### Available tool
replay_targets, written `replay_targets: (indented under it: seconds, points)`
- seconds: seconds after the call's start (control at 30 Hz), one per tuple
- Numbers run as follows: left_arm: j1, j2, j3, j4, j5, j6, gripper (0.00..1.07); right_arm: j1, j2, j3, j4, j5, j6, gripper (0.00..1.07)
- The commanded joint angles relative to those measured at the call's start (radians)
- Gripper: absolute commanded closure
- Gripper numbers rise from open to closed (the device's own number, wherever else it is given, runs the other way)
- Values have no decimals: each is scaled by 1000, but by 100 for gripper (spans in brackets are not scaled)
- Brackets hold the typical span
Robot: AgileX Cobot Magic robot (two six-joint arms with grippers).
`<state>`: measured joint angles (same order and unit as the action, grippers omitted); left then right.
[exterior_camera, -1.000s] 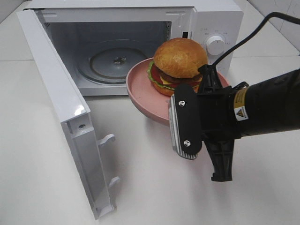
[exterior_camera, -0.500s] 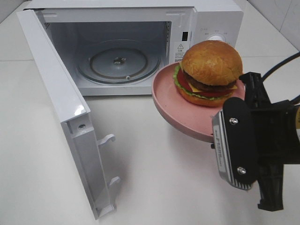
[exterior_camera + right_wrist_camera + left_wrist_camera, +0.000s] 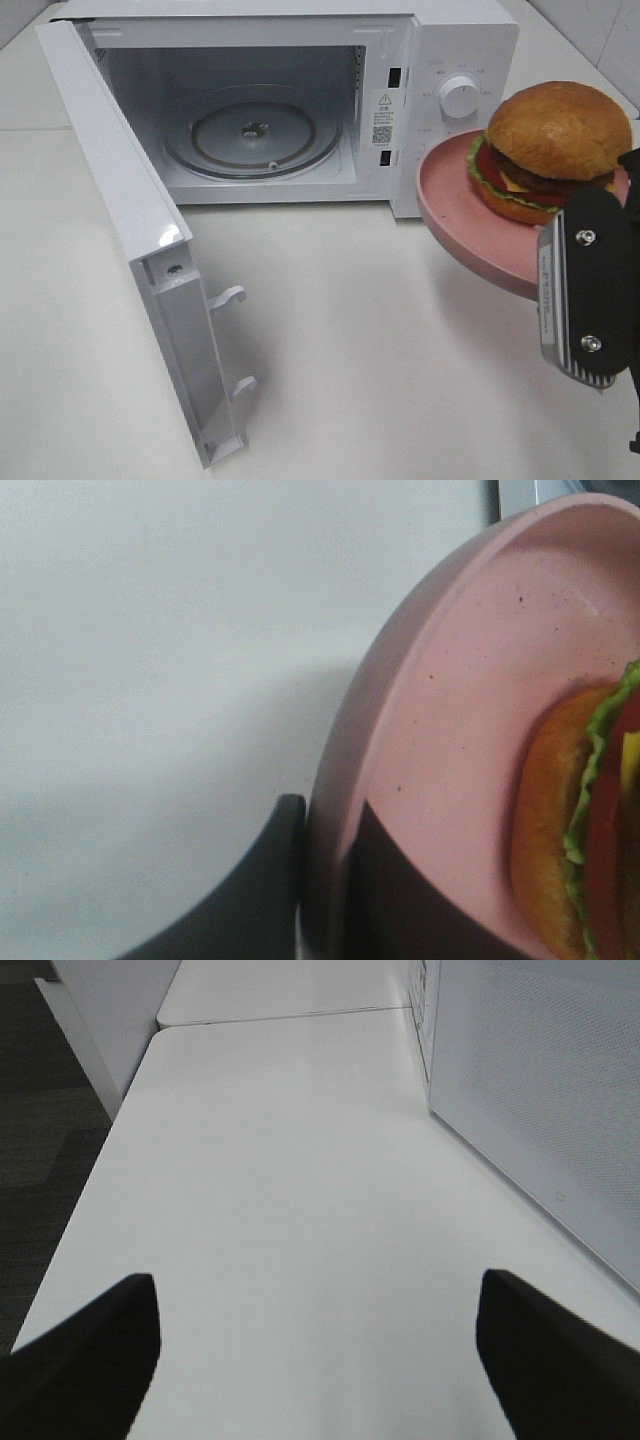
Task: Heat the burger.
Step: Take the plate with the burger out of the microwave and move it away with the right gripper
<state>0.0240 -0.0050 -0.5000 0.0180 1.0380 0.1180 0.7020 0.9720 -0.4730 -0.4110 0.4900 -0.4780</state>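
One second has carried my right fingers (image 3: 325,880), pinched on the rim of the round pink plate (image 3: 450,205), away from the open white microwave (image 3: 455,60) toward the right edge of the high view. The golden-bunned burger with lettuce, tomato and patty (image 3: 550,150) rides on that plate, in the air above the white counter (image 3: 350,350), beside the microwave's dial rather than before its cavity. That looks like a retreat from loading. My left fingers (image 3: 315,1355) hang wide and empty over bare counter.
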Motion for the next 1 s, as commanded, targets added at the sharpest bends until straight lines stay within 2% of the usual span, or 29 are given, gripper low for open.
replay_targets:
  seconds: [0.03, 0.37, 0.53, 1.0]
  points:
    - [2, -19, 2, 0, -2, -6, 26, -4, -19, -9, -96, 39, 111, 107]
    - [2, -19, 2, 0, -2, -6, 26, -4, -19, -9, -203, 221, 412, 106]
    - [2, -19, 2, 0, -2, -6, 26, -4, -19, -9, -217, 280, 521, 106]
    - [2, -19, 2, 0, -2, -6, 26, -4, -4, -11, -303, 306, 779, 105]
